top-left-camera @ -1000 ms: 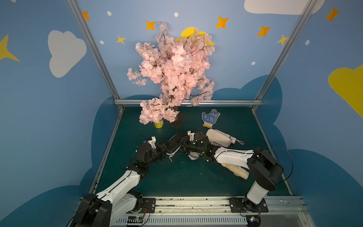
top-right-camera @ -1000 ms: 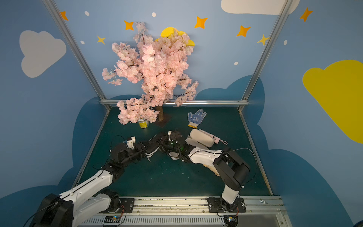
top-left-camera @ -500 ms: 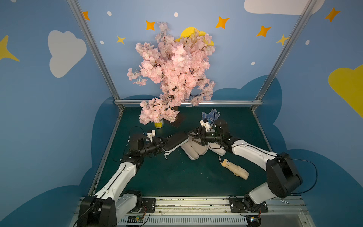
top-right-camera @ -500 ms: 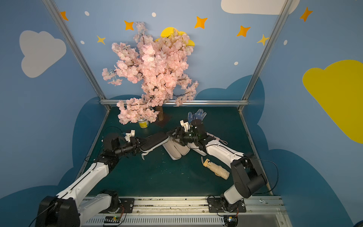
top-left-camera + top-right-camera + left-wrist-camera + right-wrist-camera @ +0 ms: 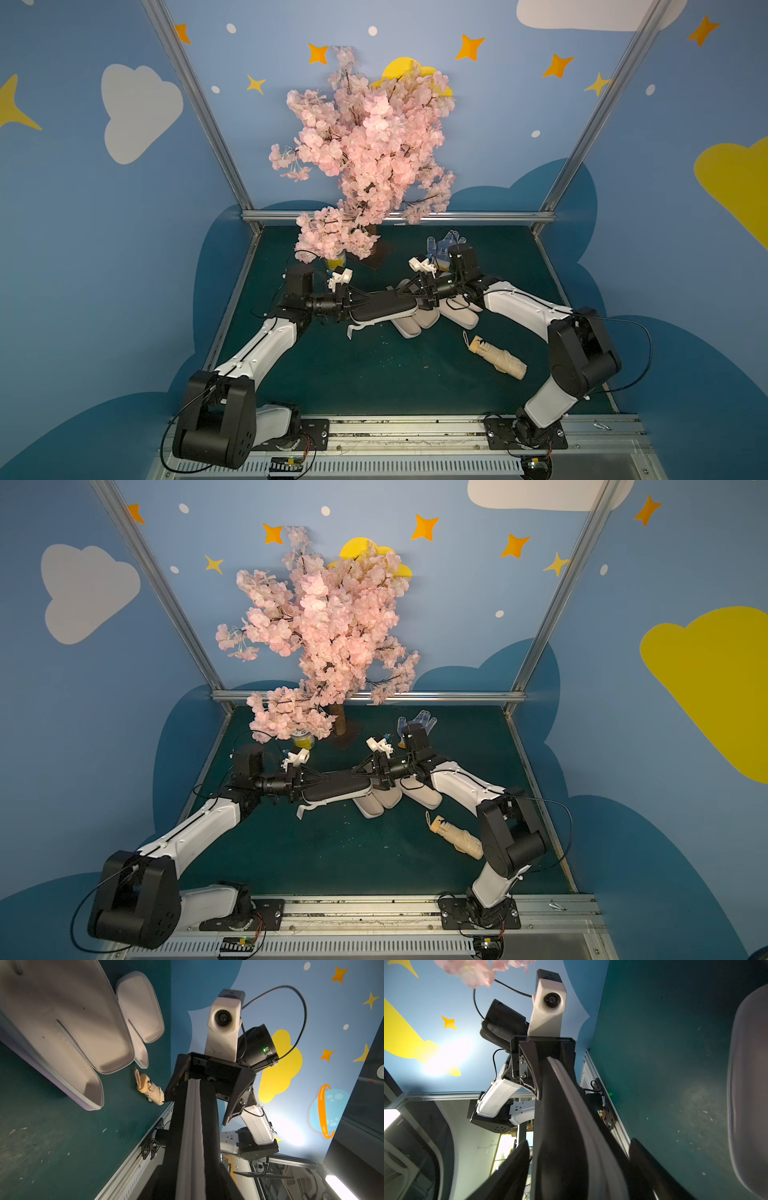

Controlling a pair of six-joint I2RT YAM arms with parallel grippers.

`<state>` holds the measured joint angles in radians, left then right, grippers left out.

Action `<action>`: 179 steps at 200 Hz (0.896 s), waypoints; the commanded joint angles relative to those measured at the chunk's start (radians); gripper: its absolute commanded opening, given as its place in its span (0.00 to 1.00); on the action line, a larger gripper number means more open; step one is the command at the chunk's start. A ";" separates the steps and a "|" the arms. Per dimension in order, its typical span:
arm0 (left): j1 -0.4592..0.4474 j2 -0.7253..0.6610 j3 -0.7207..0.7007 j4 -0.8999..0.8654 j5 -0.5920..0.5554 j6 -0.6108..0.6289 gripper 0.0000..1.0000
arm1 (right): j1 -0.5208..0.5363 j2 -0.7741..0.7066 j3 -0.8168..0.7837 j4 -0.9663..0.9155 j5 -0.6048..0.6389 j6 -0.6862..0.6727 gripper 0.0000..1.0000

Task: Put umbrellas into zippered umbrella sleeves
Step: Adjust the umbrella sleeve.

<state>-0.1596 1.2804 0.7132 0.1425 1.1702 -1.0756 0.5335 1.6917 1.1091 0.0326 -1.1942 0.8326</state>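
Left wrist view looks along the black zippered sleeve [image 5: 193, 1126], which is closed. Its pale zip seam runs away from the camera to the right gripper [image 5: 199, 1081] at the far end.

In both top views the left gripper [image 5: 353, 305] [image 5: 309, 781] is clamped on the near end, its jaws partly closed against the shell. The sleeve hangs roughly level above the green table [image 5: 332, 382], in front of the cherry-blossom tree [image 5: 370, 158] on the robot's side. A pale strap [image 5: 353, 330] dangles beneath it.

Right wrist view shows the right gripper's fingers [image 5: 512, 1172] spread wide on either side of the sleeve's other end. A strip of light shows between one finger and the shell, so this tool straddles the sleeve without pinching it. I cannot tell whether the other finger touches.

The lavender sleeve [image 5: 72, 1039] and the off-white sleeve [image 5: 141, 1005] lie open on the table, cream linings up. They sit in front of the tree and to its right, partly under the held sleeve. The cream-beige umbrella [image 5: 498, 359] lies alone on the table, farther from the tree and apart from the open sleeves. A dotted work glove [image 5: 446, 243] lies just right of the tree's base, partly hidden by the right wrist.
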 commanded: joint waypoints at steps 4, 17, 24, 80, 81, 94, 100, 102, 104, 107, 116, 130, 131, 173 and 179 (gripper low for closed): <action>-0.006 0.014 0.062 -0.085 0.071 0.134 0.27 | 0.013 0.023 0.023 0.006 -0.074 0.029 0.66; -0.006 0.029 0.076 -0.108 0.072 0.156 0.28 | 0.011 0.020 0.015 0.019 -0.077 0.044 0.61; -0.005 0.038 0.078 -0.104 0.072 0.158 0.29 | 0.010 0.017 0.013 0.027 -0.076 0.050 0.57; 0.076 0.045 0.017 0.148 -0.016 -0.105 0.63 | 0.008 0.032 -0.090 0.454 0.001 0.372 0.28; 0.078 0.043 0.014 0.158 -0.019 -0.113 0.64 | 0.008 0.032 -0.092 0.464 0.003 0.379 0.28; 0.092 0.018 -0.039 0.260 -0.071 -0.214 0.75 | 0.007 0.037 -0.114 0.568 0.041 0.455 0.25; 0.099 0.000 -0.072 0.294 -0.106 -0.265 0.79 | 0.006 0.037 -0.123 0.609 0.065 0.489 0.24; 0.100 -0.007 -0.084 0.304 -0.119 -0.282 0.80 | 0.007 0.037 -0.124 0.624 0.072 0.500 0.24; 0.102 -0.015 -0.097 0.313 -0.132 -0.296 0.81 | 0.007 0.037 -0.129 0.639 0.081 0.511 0.24; 0.104 -0.030 -0.115 0.328 -0.148 -0.316 0.83 | 0.006 0.036 -0.132 0.647 0.092 0.523 0.23; 0.116 -0.075 -0.171 0.356 -0.214 -0.358 0.87 | 0.006 0.031 -0.146 0.709 0.133 0.565 0.22; 0.128 -0.167 -0.255 0.332 -0.325 -0.394 0.93 | 0.003 0.010 -0.184 0.761 0.237 0.624 0.20; 0.129 -0.175 -0.261 0.330 -0.333 -0.395 0.94 | 0.002 0.009 -0.185 0.767 0.241 0.628 0.20; -0.005 -0.456 -0.367 0.135 -0.690 -0.386 1.00 | 0.061 -0.072 -0.291 0.776 0.594 0.695 0.20; -0.061 -0.461 -0.365 0.132 -0.759 -0.384 1.00 | 0.084 -0.073 -0.290 0.765 0.630 0.696 0.20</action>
<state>-0.0906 0.8772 0.3481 0.3359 0.6926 -1.4403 0.5541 1.6848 0.8169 0.7071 -0.7853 1.4647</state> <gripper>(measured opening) 0.998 0.430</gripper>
